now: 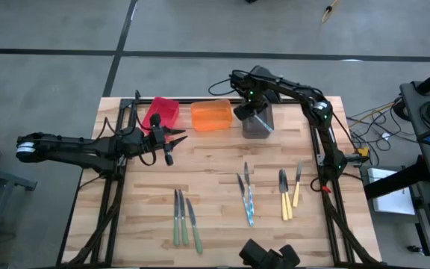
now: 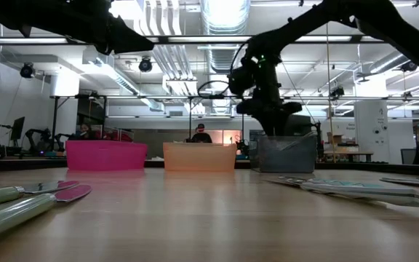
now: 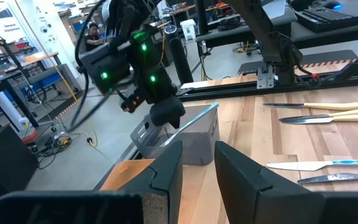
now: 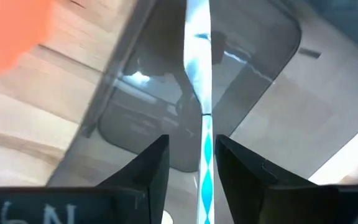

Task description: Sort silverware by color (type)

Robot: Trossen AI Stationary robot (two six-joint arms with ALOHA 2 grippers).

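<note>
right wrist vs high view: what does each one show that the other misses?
Right wrist only: a light blue utensil between the right gripper fingers, reaching into the grey bin; jaws apart.
High only: left gripper beside the red bin, plus green, blue and yellow utensil groups on the table.
Both: grey bin, orange bin.

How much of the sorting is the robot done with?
Barely started. One blue-handled utensil leans in the grey bin, right under the open right gripper. The green utensils, blue utensils and yellow utensils lie unsorted on the table. The left gripper waits by the red bin.
</note>
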